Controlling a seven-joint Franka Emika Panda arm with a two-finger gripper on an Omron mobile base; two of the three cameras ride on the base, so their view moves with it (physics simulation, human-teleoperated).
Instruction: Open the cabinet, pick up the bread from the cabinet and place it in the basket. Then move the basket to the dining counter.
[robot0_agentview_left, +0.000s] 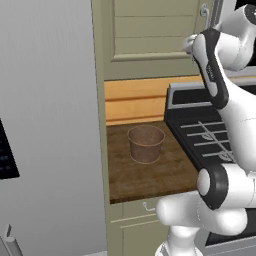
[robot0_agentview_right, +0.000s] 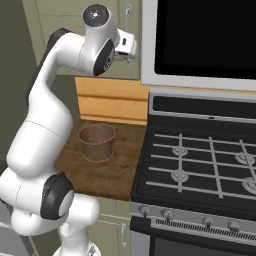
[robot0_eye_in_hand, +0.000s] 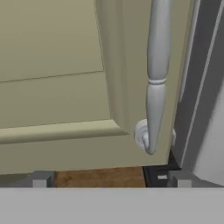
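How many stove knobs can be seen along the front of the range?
4, in a row on the range's front panel in the right base view: knobs at and. More may lie beyond the right edge of the picture.

Cabinet (robot0_agentview_left: 150, 37): olive-green, panelled door; handle (robot0_eye_in_hand: 156, 74) pale silver-grey. Basket (robot0_agentview_left: 146, 143), below the cabinet: brown, fine woven texture, lighter at the rim. Worktop (robot0_agentview_left: 145, 175) under the basket: dark brown wood grain. Wall strip (robot0_agentview_left: 135, 100) between cabinet and worktop: light orange-tan, banded. Stove (robot0_agentview_right: 200, 160), right of the basket: black top, grey grates, silver front strip. Tall panel (robot0_agentview_left: 50, 125), left of the cabinet: plain grey.
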